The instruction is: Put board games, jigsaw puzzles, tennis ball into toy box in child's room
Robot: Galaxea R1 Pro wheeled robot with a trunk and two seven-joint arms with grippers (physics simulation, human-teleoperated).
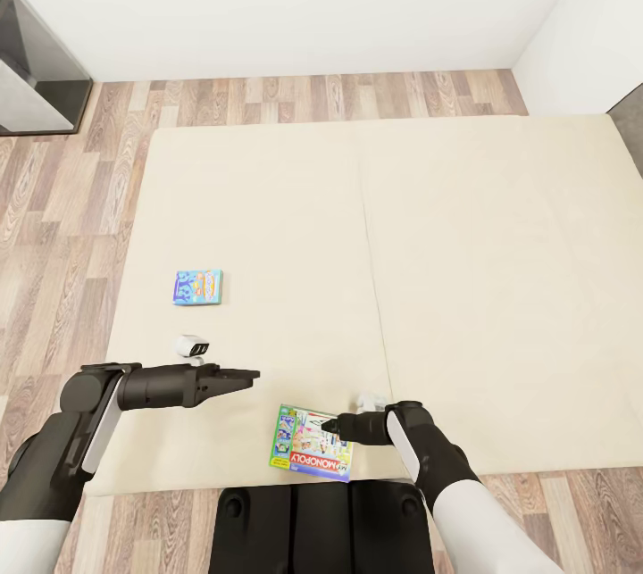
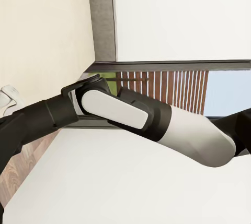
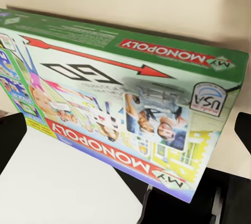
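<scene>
Seen from the head camera, the robot stands at the near edge of the bed [image 1: 464, 270], its beige mattress split by a seam running away from the camera and ringed by wood-plank floor [image 1: 71, 199] and white walls. Two board games lie flat on the mattress. The green game [image 1: 311, 443], a green-edged box with red "Monopoly" lettering, sits at the near edge of the bed, just ahead of the robot's dark base [image 1: 326, 528]. The right pincer [image 1: 329, 424] reaches in from the right, its tip over the box's right-hand part; whether it touches the lid cannot be told. In the right wrist view the same box [image 3: 120, 104] looms close, with the two dark fingers [image 3: 243, 130] at either edge of the picture, spread apart and clamped on nothing. The blue game [image 1: 198, 287], a small box with cartoon print, lies farther up the mattress on its left half, well apart from the green one. The left pincer [image 1: 250, 373] is held out level and pointing right above the mattress, nearer than the blue game and to the left of the green one; its fingers are spread apart, gripping nothing. The left wrist view looks across at the right arm [image 2: 157, 122], with a dark-framed window [image 2: 172, 85] behind it.
</scene>
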